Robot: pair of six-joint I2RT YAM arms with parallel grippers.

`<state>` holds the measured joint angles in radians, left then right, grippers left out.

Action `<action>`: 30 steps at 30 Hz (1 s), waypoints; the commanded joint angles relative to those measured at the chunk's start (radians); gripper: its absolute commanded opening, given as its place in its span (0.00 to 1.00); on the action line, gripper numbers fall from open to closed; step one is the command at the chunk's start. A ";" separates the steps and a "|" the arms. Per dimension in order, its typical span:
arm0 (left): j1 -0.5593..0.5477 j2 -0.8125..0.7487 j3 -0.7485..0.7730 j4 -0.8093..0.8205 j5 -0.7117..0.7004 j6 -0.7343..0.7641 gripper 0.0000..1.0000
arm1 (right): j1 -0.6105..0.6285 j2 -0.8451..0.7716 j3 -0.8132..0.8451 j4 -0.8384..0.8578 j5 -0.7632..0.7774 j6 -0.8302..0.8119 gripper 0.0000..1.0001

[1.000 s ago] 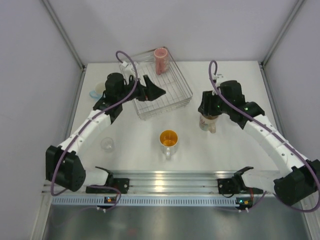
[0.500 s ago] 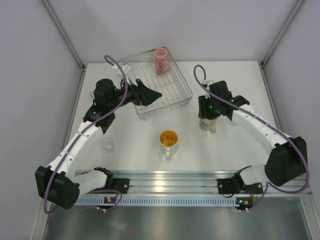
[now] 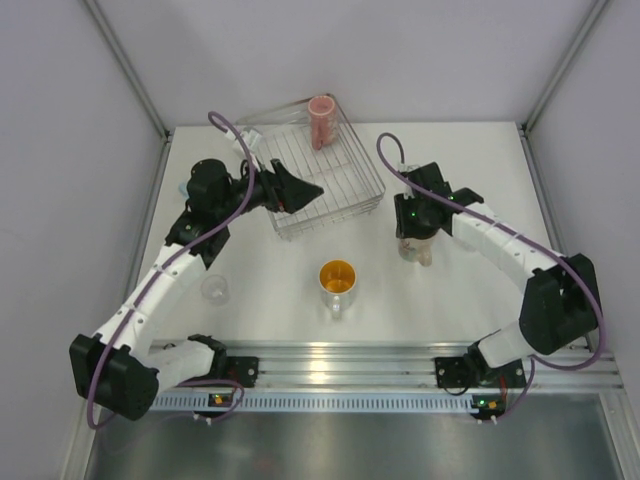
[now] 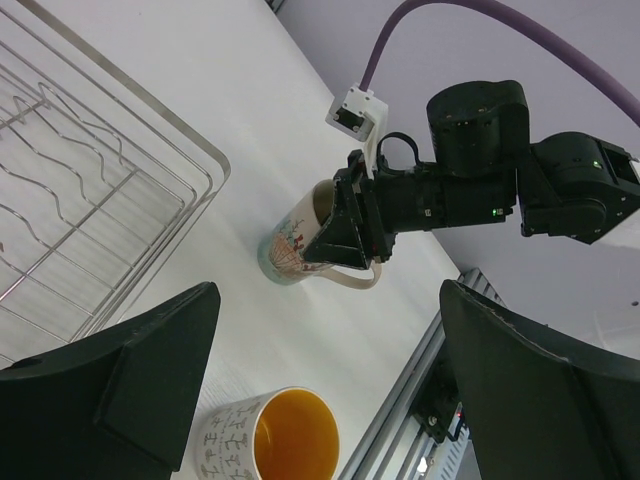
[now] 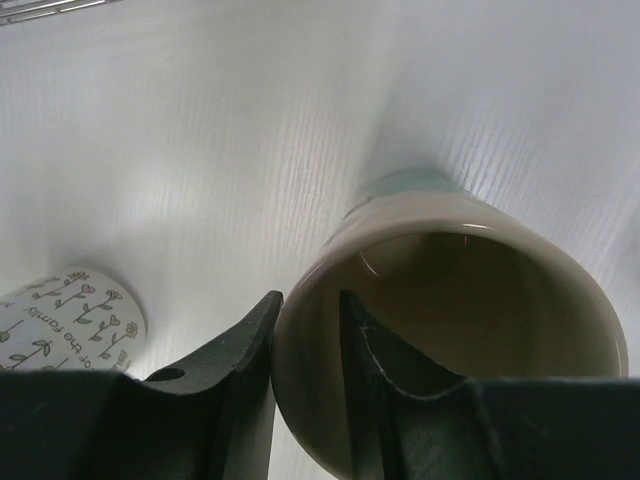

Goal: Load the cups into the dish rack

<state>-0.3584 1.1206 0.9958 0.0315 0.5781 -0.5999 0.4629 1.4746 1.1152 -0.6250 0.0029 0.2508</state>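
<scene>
Clear tumbler (image 3: pixel 214 289) front left on table (image 3: pixel 480 170). Left gripper (image 3: pixel 303 190) jaws wide apart, empty, over dish rack's (image 3: pixel 372 185) near-left corner. 1 pink cup (image 3: pixel 321 121) stands at rack's far side. Speckled mug (image 3: pixel 338 278) centre front. Right gripper (image 5: pixel 306 315) closing on tan mug's (image 3: pixel 418 250) rim, 1 finger inside, mug on table just right of rack.

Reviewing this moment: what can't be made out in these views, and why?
1. Top view: the light blue cup is almost wholly hidden behind the left arm.
2. Top view: the cream mug has its rim covered by the right gripper. Right wrist view: the fingers straddle its wall, but whether they pinch it is unclear.
3. Top view: the glass tumbler is too small to show which way up it stands.
4. Left wrist view: the speckled mug is cut off by the bottom edge.
</scene>
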 commanded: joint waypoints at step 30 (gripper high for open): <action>-0.002 -0.059 0.059 0.086 0.129 -0.126 0.91 | -0.030 -0.279 0.149 0.158 0.043 0.188 0.00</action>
<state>-0.3584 1.0927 0.9966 0.0338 0.6384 -0.6647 0.4530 1.3403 1.1618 -0.6224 0.0368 0.3717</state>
